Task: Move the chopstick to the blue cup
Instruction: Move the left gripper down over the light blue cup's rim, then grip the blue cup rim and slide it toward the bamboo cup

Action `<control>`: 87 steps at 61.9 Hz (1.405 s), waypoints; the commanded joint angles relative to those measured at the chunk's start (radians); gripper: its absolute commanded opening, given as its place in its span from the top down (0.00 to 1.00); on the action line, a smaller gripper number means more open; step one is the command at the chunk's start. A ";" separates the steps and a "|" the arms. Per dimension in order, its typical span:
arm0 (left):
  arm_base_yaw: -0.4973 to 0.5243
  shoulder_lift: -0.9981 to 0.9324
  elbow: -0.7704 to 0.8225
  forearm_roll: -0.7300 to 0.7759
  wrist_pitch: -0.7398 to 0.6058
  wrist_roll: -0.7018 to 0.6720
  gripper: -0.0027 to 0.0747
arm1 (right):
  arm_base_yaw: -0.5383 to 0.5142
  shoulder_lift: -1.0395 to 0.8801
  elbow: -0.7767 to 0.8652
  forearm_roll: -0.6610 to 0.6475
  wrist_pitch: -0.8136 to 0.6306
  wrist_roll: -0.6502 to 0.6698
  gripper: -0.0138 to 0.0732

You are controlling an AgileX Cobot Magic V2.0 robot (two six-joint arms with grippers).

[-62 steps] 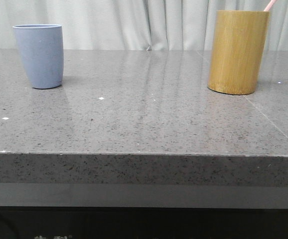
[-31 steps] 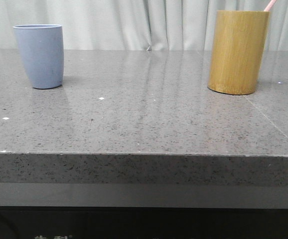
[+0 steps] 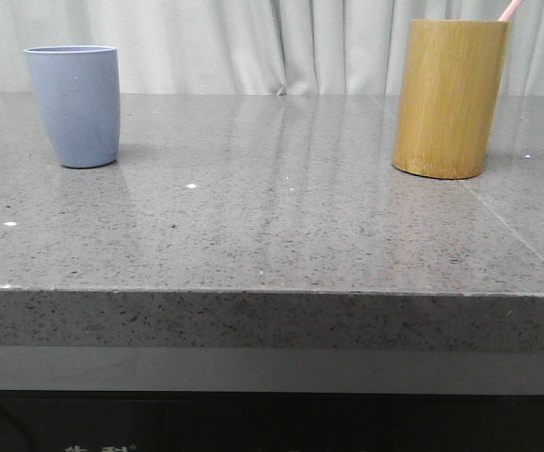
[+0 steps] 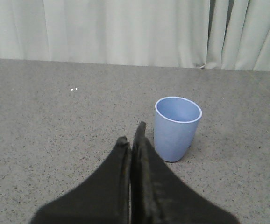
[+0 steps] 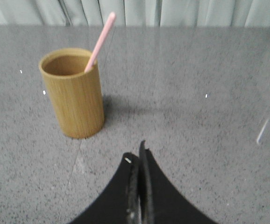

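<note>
Chopstick: pale pink, standing tilted inside the bamboo cylinder holder, its lower part hidden in the holder, its upper end leaning out over the rim; in the front view I see just its tip above the holder's rim
Bamboo cylinder holder: yellow-brown, upright on the right side of the tabletop in the front view, taller than the cup
Blue cup: matte light blue, tapered, no handle, upright on the left side of the tabletop, well apart from the holder; from my left wrist camera I look into its mouth and nothing shows inside
My left tool: black fingers pressed together, nothing between them, above the tabletop just beside the blue cup, not touching it
My right tool: black fingers closed against each other with only a thin seam between, holding nothing, above the tabletop near the bamboo holder, apart from it and from the chopstick
Tabletop: grey speckled stone, glossy, with a few small white flecks; a seam line runs across it near the holder
Background: pale pleated curtain behind the far edge of the tabletop
Task state: chopstick in the bamboo holder, not in the blue cup
</note>
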 commanded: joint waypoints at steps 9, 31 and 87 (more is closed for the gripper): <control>0.001 0.084 -0.033 -0.018 -0.071 -0.002 0.99 | -0.003 0.078 -0.032 -0.004 -0.020 -0.008 0.92; 0.001 0.124 -0.036 -0.016 -0.087 0.026 0.36 | -0.003 0.101 -0.033 -0.008 0.041 -0.045 0.17; -0.141 0.970 -0.835 0.029 0.381 0.084 0.34 | -0.003 0.101 -0.033 -0.008 0.066 -0.045 0.16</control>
